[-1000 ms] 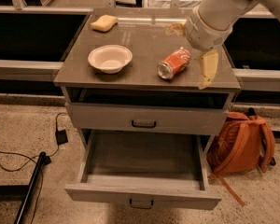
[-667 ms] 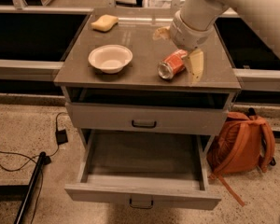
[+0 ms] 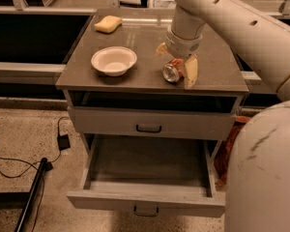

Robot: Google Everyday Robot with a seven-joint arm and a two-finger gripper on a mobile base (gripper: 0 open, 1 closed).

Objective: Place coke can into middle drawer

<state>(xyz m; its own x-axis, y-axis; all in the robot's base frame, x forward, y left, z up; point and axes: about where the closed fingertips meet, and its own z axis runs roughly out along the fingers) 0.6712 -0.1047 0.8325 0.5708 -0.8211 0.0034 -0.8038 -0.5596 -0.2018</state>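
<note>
The coke can (image 3: 172, 71) lies on its side on the cabinet top, right of centre, its silver end facing the front. My gripper (image 3: 175, 61) has come down over it from above, with one finger (image 3: 190, 71) at the can's right front and the other (image 3: 161, 49) behind it to the left. The fingers stand apart, straddling the can. The middle drawer (image 3: 146, 200) is pulled out wide below, and its grey inside holds nothing that I can see. My arm's body fills the right of the view.
A white bowl (image 3: 114, 60) sits left of the can, and a yellow sponge (image 3: 108, 23) lies at the back left. The upper drawer (image 3: 150, 123) is closed. An orange bag (image 3: 226, 151) stands right of the cabinet. Cables and a black pole (image 3: 33, 192) lie on the floor at the left.
My gripper has moved left and down onto the can, from beside it to straddling it. The can and the open drawer have stayed put.
</note>
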